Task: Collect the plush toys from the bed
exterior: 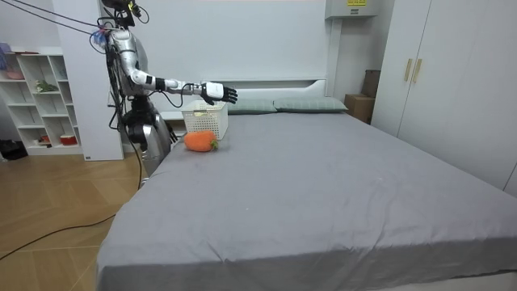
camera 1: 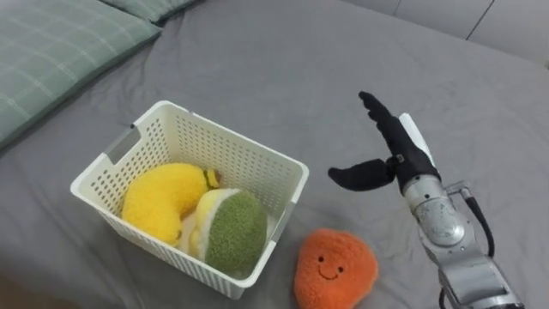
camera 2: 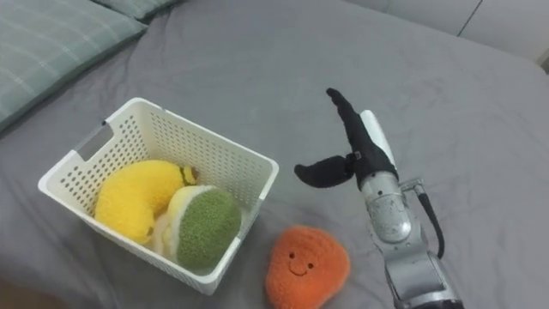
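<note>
Right hand (camera 1: 396,156) splayed and empty near fuzzy orange plush (camera 1: 334,268) beside latticed white basket (camera 1: 216,154).

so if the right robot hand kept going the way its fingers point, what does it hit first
Nothing, as far as I can tell: the open right robot hand points out over bare grey bedsheet, clear of the basket and orange toy. Its height is hard to judge.

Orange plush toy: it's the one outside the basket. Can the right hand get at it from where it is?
Probably yes. The right hand hovers open just beyond the orange plush toy, which lies uncovered on the bed beside the basket; nothing stands between them.
</note>
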Tool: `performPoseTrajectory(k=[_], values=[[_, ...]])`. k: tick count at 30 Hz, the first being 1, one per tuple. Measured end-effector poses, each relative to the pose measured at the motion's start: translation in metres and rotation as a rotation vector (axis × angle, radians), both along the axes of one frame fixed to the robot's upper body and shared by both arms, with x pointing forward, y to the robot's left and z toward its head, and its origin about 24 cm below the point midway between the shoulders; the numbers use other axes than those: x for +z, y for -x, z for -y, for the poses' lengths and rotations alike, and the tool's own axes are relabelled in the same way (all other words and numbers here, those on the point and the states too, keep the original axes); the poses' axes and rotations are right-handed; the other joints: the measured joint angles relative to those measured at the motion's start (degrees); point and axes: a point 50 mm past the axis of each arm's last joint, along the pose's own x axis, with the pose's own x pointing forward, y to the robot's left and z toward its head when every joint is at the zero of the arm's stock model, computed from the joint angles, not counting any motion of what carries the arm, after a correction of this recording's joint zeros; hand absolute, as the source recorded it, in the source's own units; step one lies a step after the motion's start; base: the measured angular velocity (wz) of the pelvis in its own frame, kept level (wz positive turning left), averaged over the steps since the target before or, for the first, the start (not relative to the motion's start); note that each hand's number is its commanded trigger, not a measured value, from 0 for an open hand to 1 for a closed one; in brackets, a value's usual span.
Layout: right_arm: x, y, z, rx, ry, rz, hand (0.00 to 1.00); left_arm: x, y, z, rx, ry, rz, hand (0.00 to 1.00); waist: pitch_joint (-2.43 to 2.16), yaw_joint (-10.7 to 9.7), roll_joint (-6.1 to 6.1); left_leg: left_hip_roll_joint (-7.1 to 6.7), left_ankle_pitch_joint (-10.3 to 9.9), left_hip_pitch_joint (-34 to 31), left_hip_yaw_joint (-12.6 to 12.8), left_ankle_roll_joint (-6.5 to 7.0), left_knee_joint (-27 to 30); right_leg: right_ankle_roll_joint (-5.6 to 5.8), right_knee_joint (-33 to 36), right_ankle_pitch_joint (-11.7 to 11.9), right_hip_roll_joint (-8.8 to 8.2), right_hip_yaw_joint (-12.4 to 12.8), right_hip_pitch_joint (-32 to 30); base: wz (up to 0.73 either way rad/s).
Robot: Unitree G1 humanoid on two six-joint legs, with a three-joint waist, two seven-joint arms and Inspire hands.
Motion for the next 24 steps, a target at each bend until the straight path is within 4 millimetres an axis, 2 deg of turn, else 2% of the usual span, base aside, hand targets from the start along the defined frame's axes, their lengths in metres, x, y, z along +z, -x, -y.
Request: performPoseTrajectory(k=[4,8,11,14,16,21,24], values=[[-0.008,0.010,0.009,-0.047,-0.019,-0.021,0.00,0.000,0.005,-0.001,0.021,0.004,0.004,0.00,-0.43,-1.03,0.83,0.21,-0.08,0.90,1.30,0.09,-0.50,0.04,0.01,0.03,0.13,1.20,0.12,-0.15],[-0.018,0.022,0.012,-0.080,-0.055,-0.054,0.00,-0.001,0.009,-0.001,0.032,-0.014,0.001,0.00,-0.34,-1.79,1.16,0.27,-0.09,1.35,1.46,0.09,-1.01,0.05,0.02,0.03,0.27,1.74,0.23,-0.08],[-0.027,0.032,0.015,-0.107,-0.093,-0.090,0.00,-0.001,0.010,0.000,0.039,-0.024,-0.001,0.00,-0.06,-2.13,1.61,0.34,-0.17,1.43,1.98,0.11,-1.04,0.05,0.00,0.03,0.33,2.06,0.16,-0.05],[-0.036,0.042,0.016,-0.124,-0.115,-0.128,0.00,-0.001,0.009,0.000,0.042,-0.032,0.000,0.00,-0.09,-2.30,1.94,0.36,-0.24,1.36,1.90,0.12,-1.02,0.05,-0.04,0.03,0.33,2.02,0.06,0.00],[-0.047,0.049,0.014,-0.141,-0.134,-0.175,0.00,-0.001,0.009,0.000,0.044,-0.042,-0.001,0.00,-0.26,-2.61,2.29,0.36,-0.24,1.34,1.88,0.11,-1.04,0.05,-0.09,0.03,0.35,2.03,0.07,0.00],[-0.073,0.061,0.010,-0.165,-0.150,-0.285,0.00,-0.002,0.008,0.006,0.033,-0.028,0.004,0.00,-0.33,-3.12,2.62,0.36,-0.24,1.27,1.79,0.11,-1.01,0.06,-0.11,0.02,0.36,2.04,0.03,0.00],[-0.078,0.064,0.007,-0.158,-0.165,-0.312,0.00,-0.003,0.008,0.010,0.058,-0.005,0.009,0.00,-0.34,-3.52,2.58,0.35,-0.24,1.21,1.83,0.11,-0.96,0.07,-0.12,0.02,0.36,2.04,0.00,0.00]])
